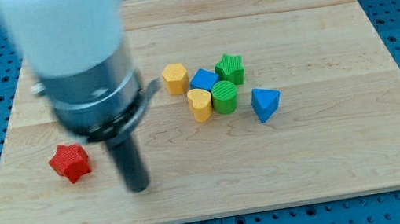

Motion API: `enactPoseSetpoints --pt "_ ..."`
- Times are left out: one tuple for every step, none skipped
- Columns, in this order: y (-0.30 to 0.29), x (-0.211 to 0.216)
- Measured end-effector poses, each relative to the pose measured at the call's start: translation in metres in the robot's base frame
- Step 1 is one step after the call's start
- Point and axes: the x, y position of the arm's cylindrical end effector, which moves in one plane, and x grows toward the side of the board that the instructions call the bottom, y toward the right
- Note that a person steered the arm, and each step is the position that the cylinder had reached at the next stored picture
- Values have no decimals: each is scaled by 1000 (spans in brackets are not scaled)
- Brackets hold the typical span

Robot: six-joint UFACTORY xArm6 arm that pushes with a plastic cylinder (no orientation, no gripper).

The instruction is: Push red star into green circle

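The red star looks light and stiff and should slide easily on the desk. My tip stands just right of it, grasping nothing; better to push from its left side toward the green circle.

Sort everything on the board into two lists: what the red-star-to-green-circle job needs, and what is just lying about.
For the job:
- red star, near the view's left
- green circle, in the cluster
- my tip, just to the view's right of the red star

Lying about:
- yellow hexagon
- yellow heart
- blue cube
- green star
- blue triangle
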Motion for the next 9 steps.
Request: enactPoseSetpoints --pt "-67 6" --pt "-117 6" --pt "-151 1" --pt "-149 -29" --pt "-115 -51" --pt "-64 -53" --pt "-10 -53" --pt "42 -53" --pt "79 -53"
